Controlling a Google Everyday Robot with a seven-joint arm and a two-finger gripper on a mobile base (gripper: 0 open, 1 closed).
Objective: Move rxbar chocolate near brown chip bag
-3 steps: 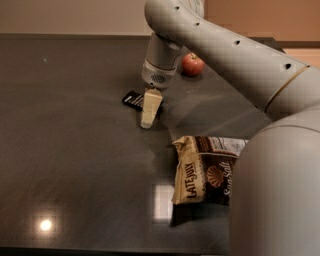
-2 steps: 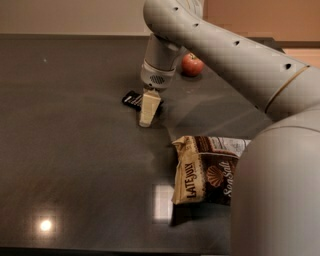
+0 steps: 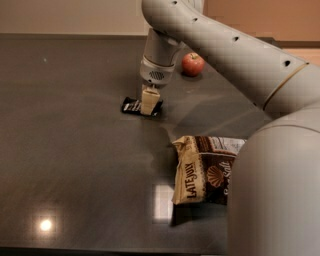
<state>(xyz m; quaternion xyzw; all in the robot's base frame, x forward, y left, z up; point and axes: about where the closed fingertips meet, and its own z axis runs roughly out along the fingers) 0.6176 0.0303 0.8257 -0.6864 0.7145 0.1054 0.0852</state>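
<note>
Dark glossy tabletop point(image 3: 75, 150) under a tan wall point(image 3: 65, 15); end effector point(image 3: 149, 102) over the rxbar chocolate point(image 3: 131, 105), grip unclear.

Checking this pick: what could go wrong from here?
1. The gripper sits over one end of the rxbar chocolate; an off-centre pick may slip or drag it across the table.
2. The brown chip bag is partly hidden behind the arm, so placing near could nudge it.

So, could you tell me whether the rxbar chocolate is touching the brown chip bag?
Apart. The camera view shows bare table between the rxbar chocolate and the brown chip bag; the gripper is over the bar.
</note>
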